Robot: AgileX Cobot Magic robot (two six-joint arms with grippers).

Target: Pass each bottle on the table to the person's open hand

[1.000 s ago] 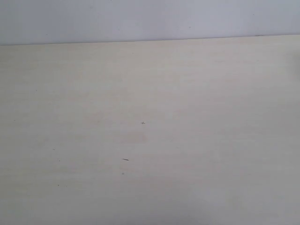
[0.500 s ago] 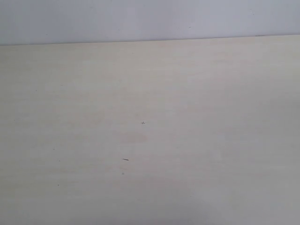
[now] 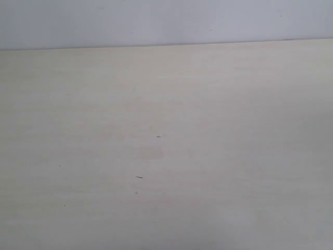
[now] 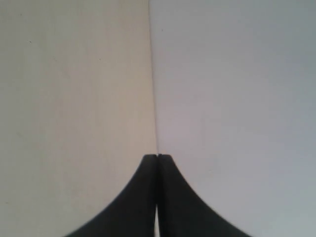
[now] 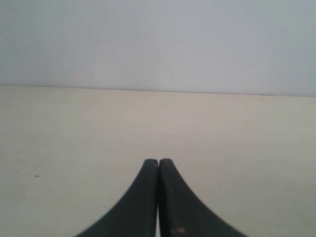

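- Left gripper is pressed tight shut, jaws flat together, nothing between them, nose lined up with the far edge of the table
- Right gripper, same story: closed on nothing, poised low over the tabletop
- Out across the exterior view there's pale cream top, a few dark specks and a grey wall behind
- No bottles in any view, and no person's open hand either, so I can't say where they are
- My guess on handling: bottles run light, smooth and round, apt to slip or tip, so take one mid-body, jaws square across, with a gentle squeeze
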